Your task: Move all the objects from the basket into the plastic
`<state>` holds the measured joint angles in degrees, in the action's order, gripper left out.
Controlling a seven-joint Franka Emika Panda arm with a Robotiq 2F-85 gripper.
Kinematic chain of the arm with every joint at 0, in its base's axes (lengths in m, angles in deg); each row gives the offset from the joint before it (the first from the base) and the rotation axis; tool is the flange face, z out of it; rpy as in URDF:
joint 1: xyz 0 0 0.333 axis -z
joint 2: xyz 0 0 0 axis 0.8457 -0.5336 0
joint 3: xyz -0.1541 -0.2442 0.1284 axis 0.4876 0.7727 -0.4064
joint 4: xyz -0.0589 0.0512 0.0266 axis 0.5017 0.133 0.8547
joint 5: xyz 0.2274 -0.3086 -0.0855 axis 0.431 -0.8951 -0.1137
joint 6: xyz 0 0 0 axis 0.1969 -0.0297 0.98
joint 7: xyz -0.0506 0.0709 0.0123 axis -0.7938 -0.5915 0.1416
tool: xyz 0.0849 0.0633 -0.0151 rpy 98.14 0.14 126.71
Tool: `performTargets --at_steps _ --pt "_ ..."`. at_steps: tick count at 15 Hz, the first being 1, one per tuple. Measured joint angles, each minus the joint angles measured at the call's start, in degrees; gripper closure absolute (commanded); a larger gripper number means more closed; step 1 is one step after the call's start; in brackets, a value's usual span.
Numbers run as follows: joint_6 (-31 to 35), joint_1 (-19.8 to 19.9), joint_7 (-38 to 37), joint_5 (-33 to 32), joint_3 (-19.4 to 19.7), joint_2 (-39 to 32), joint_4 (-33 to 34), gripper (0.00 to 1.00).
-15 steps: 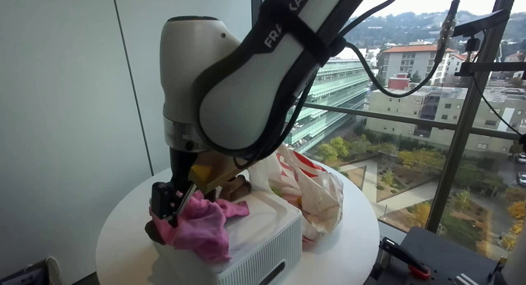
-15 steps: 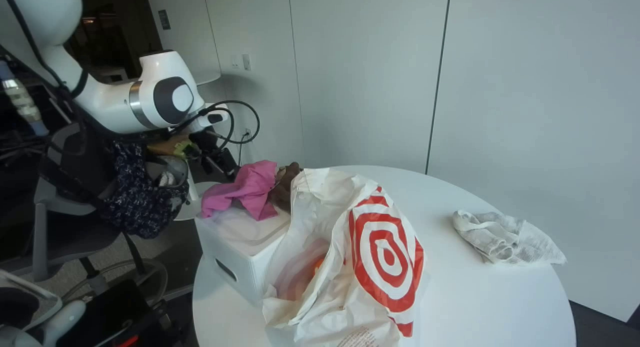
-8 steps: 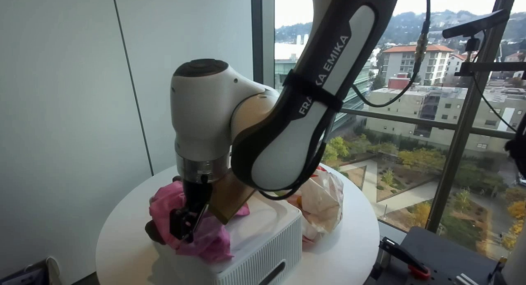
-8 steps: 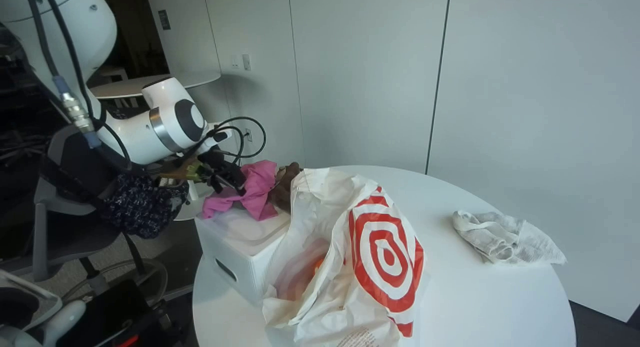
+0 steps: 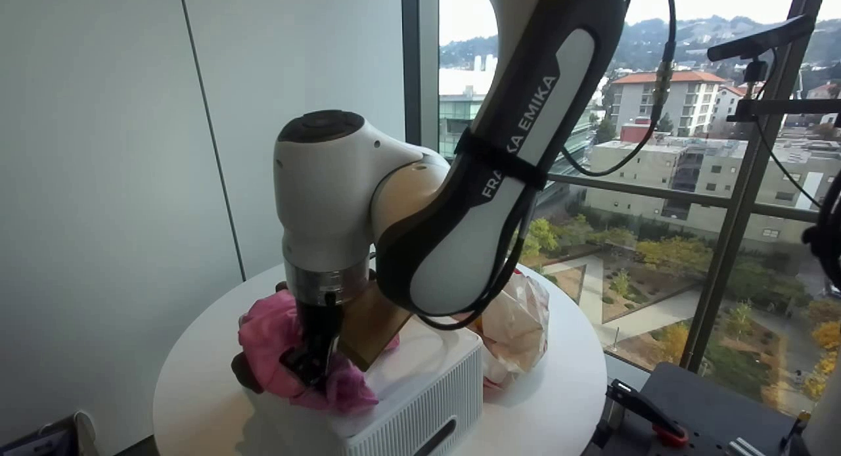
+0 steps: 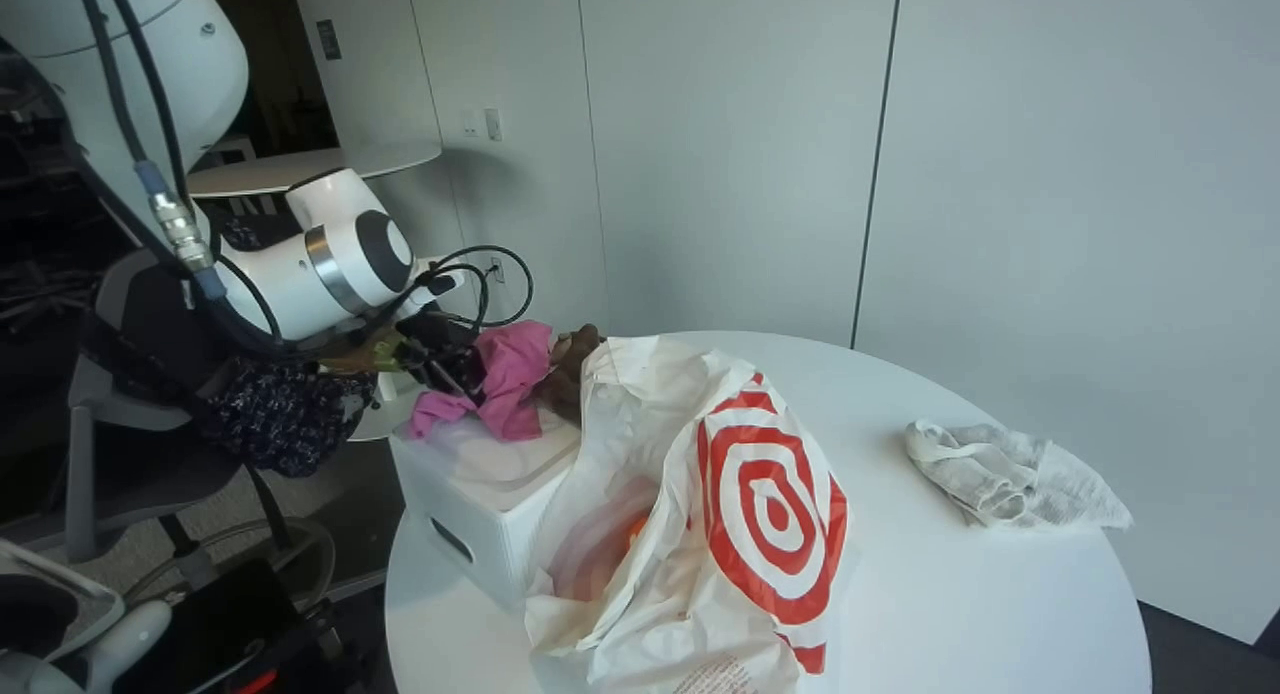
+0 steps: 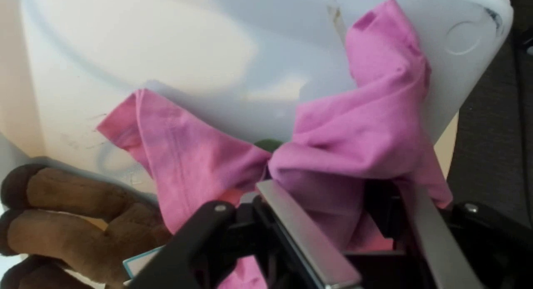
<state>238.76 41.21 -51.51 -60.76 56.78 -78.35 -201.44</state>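
A pink cloth [image 5: 272, 341] lies bunched on the white basket [image 5: 437, 367]; it also shows in an exterior view [image 6: 515, 374]. My gripper [image 7: 341, 187] points down into the cloth. Its fingers [image 7: 310, 235] stand apart, with cloth folds between them; the tips are partly hidden. A brown soft toy [image 7: 79, 222] lies beside the cloth and also shows in an exterior view [image 6: 572, 369]. A green piece [image 7: 267, 145] and a red-orange patch [image 7: 230, 196] peek from under the cloth. The plastic bag [image 6: 690, 494] leans beside the basket, with an orange item [image 6: 637, 529] inside.
The basket and bag stand on a round white table [image 6: 960, 614]. A crumpled whitish mesh piece [image 6: 1010, 479] lies on the table's far side. A chair with a dark patterned bag [image 6: 285, 414] stands beside the table. A wall [image 5: 112, 213] is close behind.
The gripper has moved down from above the cloth and into it. The cloth's near part has bunched up around the fingers. The bag and toy have not moved.
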Motion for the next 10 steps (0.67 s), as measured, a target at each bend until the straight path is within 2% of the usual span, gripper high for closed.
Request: performTargets --at_steps 2,5,6,10 --pt "-1.5 0.2 1.1 3.2 -0.5 0.6 0.0 0.91" --pt "-6.3 0.4 3.3 7.4 -1.1 2.0 0.3 0.97" --pt "-8.8 0.2 4.2 8.6 -1.0 2.8 0.4 0.91" --pt "-20.1 0.1 7.0 11.0 -0.5 8.1 0.8 0.91"
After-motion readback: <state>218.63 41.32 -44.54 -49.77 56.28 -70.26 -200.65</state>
